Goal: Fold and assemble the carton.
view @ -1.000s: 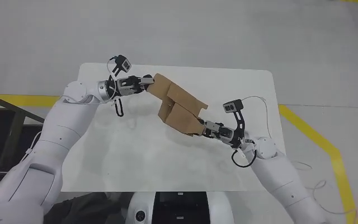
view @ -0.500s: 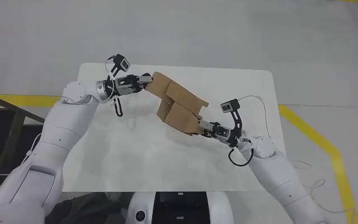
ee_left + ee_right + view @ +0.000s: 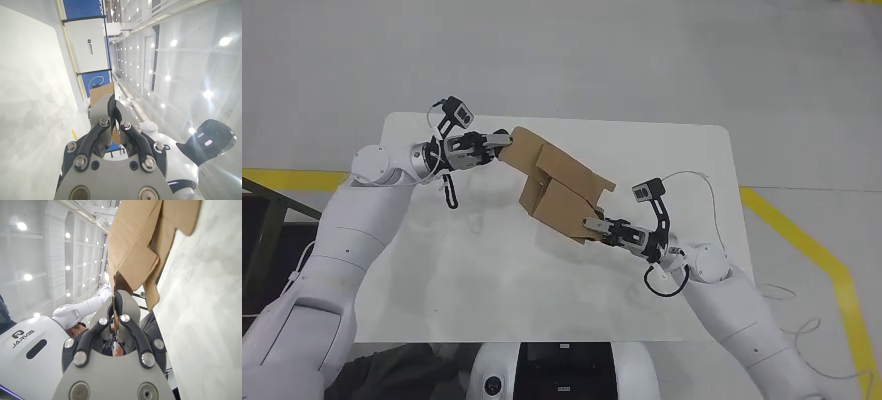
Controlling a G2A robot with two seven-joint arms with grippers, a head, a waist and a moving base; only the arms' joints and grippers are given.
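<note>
White and matte, the table [image 3: 492, 280] stands on a grey floor [image 3: 642, 50] marked with a yellow line [image 3: 287, 180]. Over the table's far middle the brown carton [image 3: 560, 190] hangs slantwise between the 2 grippers, its far end toward the robot's left and its near end toward the right. It is only partly folded: 2 panels overlap along its length and 1 flap corner juts out on the right side.

The left gripper [image 3: 504, 141] has its fingers pinched tight on the carton's far edge. In the left wrist view the ribbed black pads [image 3: 111, 108] of that gripper [image 3: 113, 106] press together on a thin sheet of cardboard [image 3: 100, 92], with the table [image 3: 28, 75] lying alongside.

The right gripper [image 3: 592, 226] clamps the carton's near end. In the right wrist view this gripper [image 3: 115, 302] closes its fingers on 1 raw cardboard edge, and the carton [image 3: 136, 247] spreads away from it with loose flaps angled toward the table [image 3: 208, 294].

From above, the carton seems to be raised off the tabletop, though a low flap may touch it; that cannot be told for sure.
</note>
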